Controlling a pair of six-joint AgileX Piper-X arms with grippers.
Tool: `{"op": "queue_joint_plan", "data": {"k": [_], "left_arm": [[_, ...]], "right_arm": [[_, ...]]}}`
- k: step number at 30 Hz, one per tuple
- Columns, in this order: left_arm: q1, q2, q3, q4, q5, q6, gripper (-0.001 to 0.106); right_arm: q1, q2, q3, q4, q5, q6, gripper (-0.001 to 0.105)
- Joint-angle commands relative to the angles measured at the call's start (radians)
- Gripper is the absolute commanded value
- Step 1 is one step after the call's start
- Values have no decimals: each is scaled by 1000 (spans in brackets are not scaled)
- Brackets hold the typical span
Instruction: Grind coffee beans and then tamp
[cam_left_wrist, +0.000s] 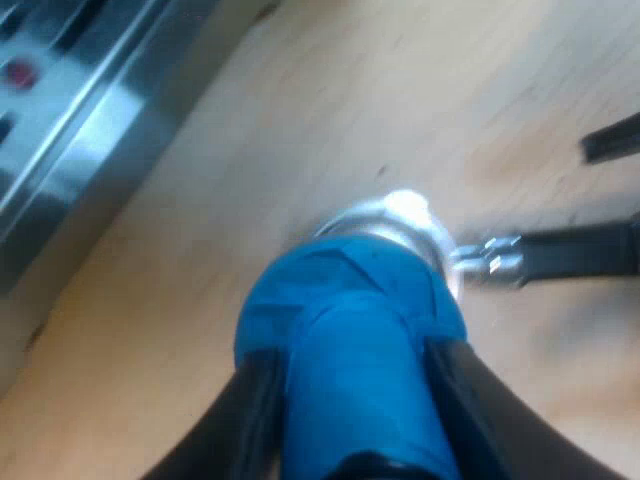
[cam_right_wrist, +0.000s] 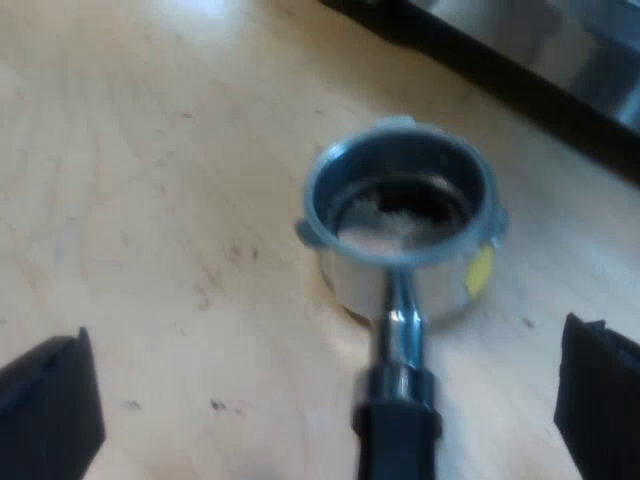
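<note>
My left gripper (cam_left_wrist: 355, 395) is shut on the blue tamper (cam_left_wrist: 350, 330), one black finger on each side of it. The tamper hangs close over the metal holder (cam_left_wrist: 400, 220), which lies on the wooden table, and hides most of its basket. The holder's dark handle (cam_left_wrist: 580, 255) runs away from the tamper. In the right wrist view the holder's basket (cam_right_wrist: 400, 215) stands uncovered with pale and dark grounds in it and a yellow mark on its wall. My right gripper (cam_right_wrist: 325, 400) is open, its fingers (cam_right_wrist: 50, 410) wide apart on either side of the handle (cam_right_wrist: 395, 420) and not touching it.
The espresso machine's steel base (cam_left_wrist: 80, 130) runs along the wooden table (cam_left_wrist: 450, 80) near the tamper. Its dark lower edge (cam_right_wrist: 500, 50) lies just beyond the basket. A black bar (cam_left_wrist: 610, 140) shows beyond the handle.
</note>
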Motion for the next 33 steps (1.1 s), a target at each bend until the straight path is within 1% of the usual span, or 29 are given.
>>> {"op": "queue_joint_plan", "data": {"k": [1,2,4,6,8,10,12,13,15,16,18,20,22,24,28,30,33], "left_arm": [[68,-44,3,46,-17,-2,0],[79,-50,5,53,-17,-2,0],[148,-76,22,84,-17,-2,0],[190,-93,42,95,-15,-2,0],[236,-110,73,97,-15,-2,0],[251,-116,85,97,-15,-2,0],[329,-135,147,90,-17,-2,0],[337,-135,154,88,-17,-2,0],[386,-135,191,49,-22,-6,0],[399,-132,201,37,-26,-10,0],[413,-125,212,27,-31,-10,0],[414,-115,212,27,-53,-10,0],[414,-96,212,27,-105,-10,0],[414,-74,212,27,-112,-10,0],[414,-4,215,11,-170,-17,0],[414,19,219,-9,-173,-36,0],[414,53,225,-25,-173,-39,0]], "right_arm": [[-2,-13,-55,44,-6,-21,93],[-2,-13,-73,62,-9,-22,93],[-2,-13,-122,132,-34,-32,93],[-2,-13,-152,172,-52,-46,93],[-4,-13,-158,176,-55,-49,93],[-5,-13,-170,183,-66,-58,93],[-4,-13,-190,186,-78,-58,93],[-4,-6,-212,186,-97,-58,93],[-26,39,-227,146,-157,-82,93],[-39,67,-237,126,-179,-81,93],[-52,112,-256,103,-193,-81,93],[-61,151,-274,79,-206,-81,93],[-63,197,-289,49,-223,-81,93],[-63,227,-292,23,-228,-81,93],[-63,266,-292,-2,-228,-79,93],[-63,270,-292,-2,-228,-79,93],[-63,270,-292,-10,-228,-79,93]]}}
